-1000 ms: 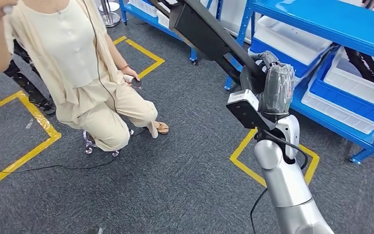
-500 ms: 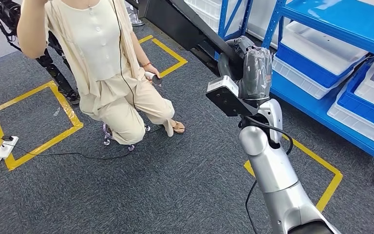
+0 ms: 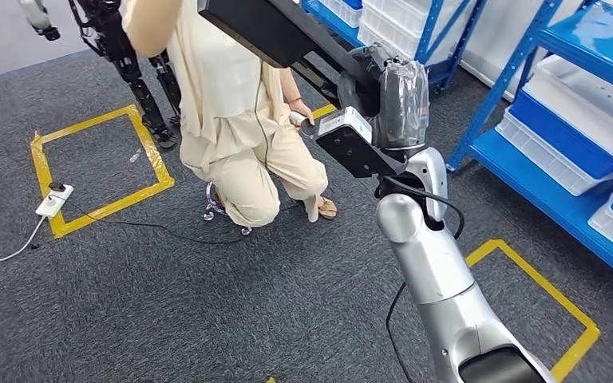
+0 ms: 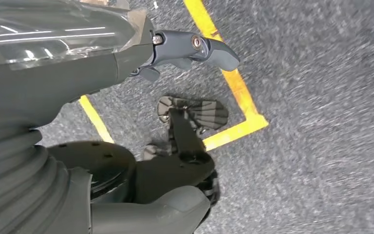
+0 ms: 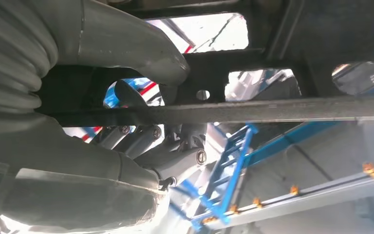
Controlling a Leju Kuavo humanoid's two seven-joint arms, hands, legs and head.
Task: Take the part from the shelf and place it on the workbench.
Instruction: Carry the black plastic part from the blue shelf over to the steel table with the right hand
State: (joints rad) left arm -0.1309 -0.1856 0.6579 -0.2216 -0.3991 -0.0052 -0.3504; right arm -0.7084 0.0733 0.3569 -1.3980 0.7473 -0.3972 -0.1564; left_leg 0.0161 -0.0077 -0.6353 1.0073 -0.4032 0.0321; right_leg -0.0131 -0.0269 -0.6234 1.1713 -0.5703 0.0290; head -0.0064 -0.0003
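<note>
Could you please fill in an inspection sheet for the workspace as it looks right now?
Surface: grey carpet floor with yellow tape squares; workbench nothing seen.
Job's things: long black part held up by the right hand.
Clutter: white power strip on the floor.
Hands: right hand wrapped around the part's bar; left hand hangs over the floor, holding nothing.
Cables: black cable across the carpet.
Surroundings: person sitting close to the part; blue shelf with white bins.
</note>
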